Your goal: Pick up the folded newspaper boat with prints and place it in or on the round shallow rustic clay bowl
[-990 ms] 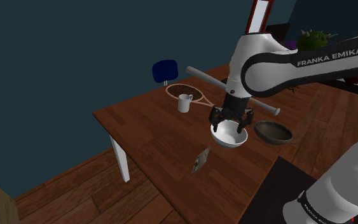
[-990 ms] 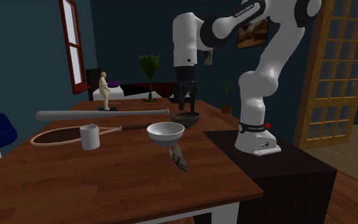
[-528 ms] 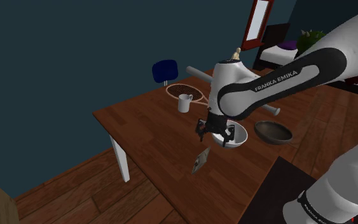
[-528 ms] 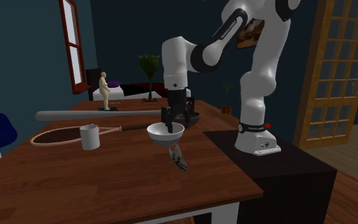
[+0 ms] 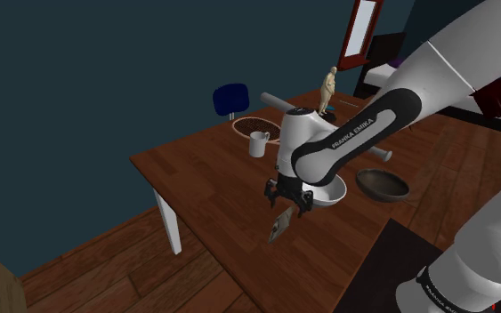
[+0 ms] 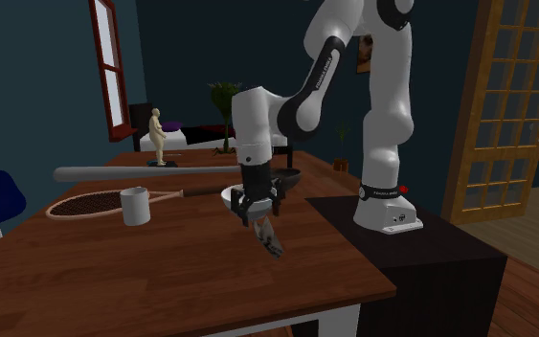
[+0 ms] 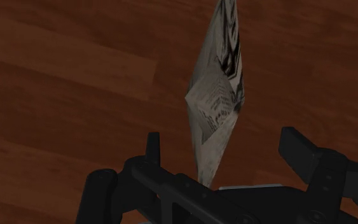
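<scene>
Within the last second the arm has swung off its spot above the white bowl (image 5: 330, 195) and dropped towards 7 o'clock in the shoulder view. The claw (image 5: 288, 200) now hangs just over the newspaper boat (image 5: 280, 226). In the wrist view the claw (image 7: 223, 143) is released, its fingers (image 7: 152, 145) spread wide with the printed boat (image 7: 217, 102) between them and touching neither. The boat has not shifted and stands on edge on the wooden surface (image 5: 204, 169), close to its near rim. I take this as the end of the approach: what is left is a short descent and a squeeze, then a carry towards 2 o'clock to the dark shallow bowl (image 5: 383, 185), which I take to be the clay one, past the white bowl. On the second exterior view the claw (image 6: 256, 213) sits right above the boat (image 6: 271, 237). At 9 o'clock from it stand a white mug (image 6: 136, 206), a racket (image 6: 95, 202) and a grey bat (image 6: 152, 172), with a pale figurine (image 6: 159, 137) at 10 o'clock. The room has deep blue walls, a plank floor, a red-framed window (image 6: 109, 67), a blue chair (image 5: 230, 98) and a paned wooden door (image 6: 506, 96).
</scene>
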{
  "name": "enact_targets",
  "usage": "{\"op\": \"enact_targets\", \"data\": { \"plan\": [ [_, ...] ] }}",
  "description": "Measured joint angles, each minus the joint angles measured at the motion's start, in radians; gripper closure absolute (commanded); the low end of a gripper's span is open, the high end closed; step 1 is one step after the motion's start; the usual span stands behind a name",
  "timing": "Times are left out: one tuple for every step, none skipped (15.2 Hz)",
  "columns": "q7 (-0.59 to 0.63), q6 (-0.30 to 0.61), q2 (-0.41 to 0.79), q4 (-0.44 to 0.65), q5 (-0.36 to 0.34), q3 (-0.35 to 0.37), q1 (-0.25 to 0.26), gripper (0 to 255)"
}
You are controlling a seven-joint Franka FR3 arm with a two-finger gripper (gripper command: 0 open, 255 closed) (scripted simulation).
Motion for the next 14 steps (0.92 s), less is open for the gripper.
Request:
{"op": "enact_targets", "data": {
  "plan": [
    [0.013,0.016,0.017,-0.002,-0.014,-0.001,0.001,0],
    [0.024,0.029,0.029,-0.003,-0.025,-0.002,0.003,0],
    [0.035,0.043,0.047,-0.004,-0.041,-0.005,0.003,0],
    [0.048,0.060,0.064,-0.006,-0.058,-0.008,0.005,0],
    [0.057,0.071,0.076,-0.007,-0.069,-0.010,0.007,0],
    [0.061,0.076,0.081,-0.007,-0.074,-0.012,0.008,0],
    [0.062,0.080,0.084,-0.009,-0.077,-0.013,0.008,0],
    [0.063,0.082,0.085,-0.009,-0.078,-0.013,0.008,0],
    [0.063,0.083,0.086,-0.010,-0.079,-0.013,0.008,0],
    [0.063,0.083,0.086,-0.010,-0.079,-0.014,0.008,0],
    [0.064,0.083,0.086,-0.010,-0.080,-0.014,0.008,0],
    [0.064,0.083,0.086,-0.010,-0.080,-0.014,0.008,255],
    [0.064,0.083,0.086,-0.010,-0.080,-0.014,0.008,255],
    [0.064,0.083,0.086,-0.010,-0.080,-0.014,0.008,255]
  ]
}}
